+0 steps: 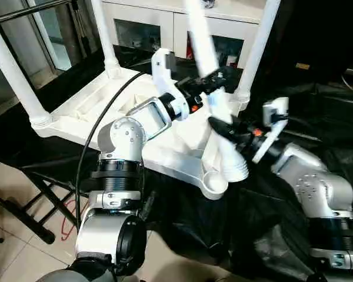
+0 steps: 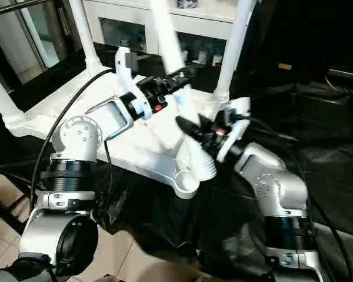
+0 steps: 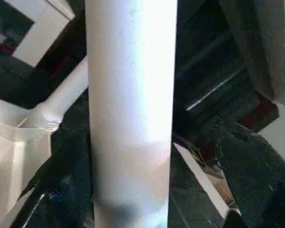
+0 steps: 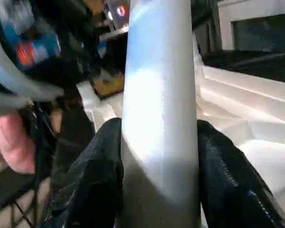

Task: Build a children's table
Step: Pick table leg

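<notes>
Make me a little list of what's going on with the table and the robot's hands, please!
tabletop: white, upside down, ribbed underside facing up, resting over black cloth
legs already standing in corners: three, for example one at the far left
fourth leg: tilted, wide end close beside the near corner socket, not yet in it
right gripper: black fingers closed on the fourth leg's lower part
left gripper: around the fourth leg higher up; grip unclear
behind: white cabinet

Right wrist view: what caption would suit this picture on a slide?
The right hand grips the fourth white leg above the upturned tabletop.
</notes>
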Motion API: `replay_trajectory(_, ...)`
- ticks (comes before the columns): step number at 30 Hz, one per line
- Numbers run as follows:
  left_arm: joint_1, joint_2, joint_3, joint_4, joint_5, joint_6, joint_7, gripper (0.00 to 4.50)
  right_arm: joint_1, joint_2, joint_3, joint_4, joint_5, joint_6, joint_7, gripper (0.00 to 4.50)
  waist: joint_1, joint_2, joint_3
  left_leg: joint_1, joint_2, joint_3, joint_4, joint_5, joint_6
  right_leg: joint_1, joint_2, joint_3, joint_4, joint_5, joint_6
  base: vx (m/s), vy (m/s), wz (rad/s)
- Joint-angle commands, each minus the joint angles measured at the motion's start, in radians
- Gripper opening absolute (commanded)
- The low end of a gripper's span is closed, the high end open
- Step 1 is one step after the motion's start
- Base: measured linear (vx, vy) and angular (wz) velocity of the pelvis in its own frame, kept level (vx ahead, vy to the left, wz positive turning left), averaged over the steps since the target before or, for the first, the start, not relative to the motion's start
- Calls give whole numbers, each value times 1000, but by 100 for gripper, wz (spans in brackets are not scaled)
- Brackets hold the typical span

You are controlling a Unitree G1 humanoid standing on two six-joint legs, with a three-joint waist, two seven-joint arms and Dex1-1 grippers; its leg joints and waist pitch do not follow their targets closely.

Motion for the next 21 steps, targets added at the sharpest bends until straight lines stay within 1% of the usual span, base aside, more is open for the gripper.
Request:
replay_trajectory(1, -21, -8, 9, 5, -16, 10, 20, 375, -17, 2, 36, -14, -46, -24, -23, 179, 1, -16, -74, 1, 8, 3, -64, -96, 71, 68, -41, 38, -74, -264, -159, 0, 0, 0)
replay_trajectory(2, -21, -11, 6, 6, -11, 10, 25, 369, -19, 1, 76, -9, -92, -46, -35, 179, 1, -16, -74, 0, 8, 2, -64, -94, 68, 69, -41, 38, -74, -267, -155, 0, 0, 0)
replay_trajectory(3, -19, -14, 4, 7, -9, 11, 28, 364, -22, 3, 94, -1, -119, -61, -47, 179, -1, -18, -73, 0, 7, 3, -65, -97, 66, 68, -41, 38, -75, -272, -150, 0, 0, 0)
replay_trajectory(4, -18, -15, 2, 8, -9, 12, 32, 358, -24, 4, 106, 4, -136, -71, -56, 179, 0, -17, -74, 2, 7, 3, -65, -98, 65, 69, -41, 38, -75, -274, -150, 0, 0, 0)
replay_trajectory(5, -18, -15, 2, 8, -9, 12, 32, 340, -24, 4, 106, 4, -136, -71, -56, 179, -1, -16, -73, 2, 8, 2, -65, -98, 65, 68, -41, 39, -74, -271, -151, 0, 0, 0)
replay_trajectory(8, -8, -26, -11, 8, 11, -4, 72, 321, -68, 44, 129, 70, -225, -130, -176, 179, -6, -20, -74, 0, 8, 3, -66, -96, 58, 67, -42, 39, -72, -263, -158, 0, 0, 0)
replay_trajectory(9, -7, -27, -11, 9, 13, -7, 80, 311, -72, 49, 132, 76, -235, -138, -189, 178, -7, -19, -73, 1, 8, 2, -66, -98, 55, 65, -43, 39, -71, -265, -161, 0, 0, 0)
replay_trajectory(10, -6, -29, -11, 10, 16, -12, 91, 298, -78, 57, 133, 83, -242, -142, -205, 178, -10, -19, -74, 0, 6, 3, -65, -102, 55, 68, -41, 39, -72, -267, -158, 0, 0, 0)
replay_trajectory(11, -6, -30, -12, 11, 23, -18, 104, 289, -85, 66, 136, 90, -251, -150, -221, 178, -11, -21, -73, 0, 7, 3, -66, -99, 60, 68, -41, 40, -72, -261, -156, 0, 0, 0)
replay_trajectory(12, -6, -30, -12, 12, 24, -19, 105, 283, -85, 67, 136, 91, -251, -151, -223, 178, -11, -19, -74, 1, 7, 3, -65, -97, 63, 68, -41, 40, -70, -254, -158, 0, 0, 0)
replay_trajectory(14, -4, -33, -13, 21, 48, -47, 130, 277, -101, 86, 141, 96, -268, -165, -251, 178, -13, -19, -75, 0, 8, 2, -65, -82, 69, 69, -39, 41, -67, -222, -164, 0, 0, 0)
replay_trajectory(16, -3, -31, -19, 23, 59, -58, 130, 252, -104, 91, 145, 93, -271, -164, -251, 178, -13, -19, -75, 1, 9, 2, -64, -78, 73, 70, -40, 41, -65, -205, -171, 0, 0, 0)
replay_trajectory(17, -2, -31, -21, 23, 58, -61, 130, 242, -104, 94, 147, 91, -272, -165, -249, 178, -13, -17, -74, 2, 9, 3, -64, -82, 74, 69, -40, 42, -65, -201, -176, 0, 0, 0)
replay_trajectory(18, -2, -30, -25, 24, 60, -67, 130, 242, -105, 96, 149, 88, -274, -166, -248, 178, -13, -18, -74, 1, 8, 4, -64, -85, 76, 69, -40, 42, -66, -201, -176, 0, 0, 0)
replay_trajectory(19, 0, -25, -38, 24, 69, -77, 124, 237, -108, 100, 154, 87, -278, -170, -250, 178, -14, -18, -73, 0, 8, 3, -65, -90, 78, 71, -40, 42, -67, -206, -173, 0, 0, 0)
replay_trajectory(21, 3, -17, -59, 23, 85, -92, 112, 218, -110, 104, 157, 86, -281, -172, -253, 178, -13, -17, -74, 2, 9, 3, -65, -91, 76, 70, -41, 43, -66, -210, -172, 0, 0, 0)
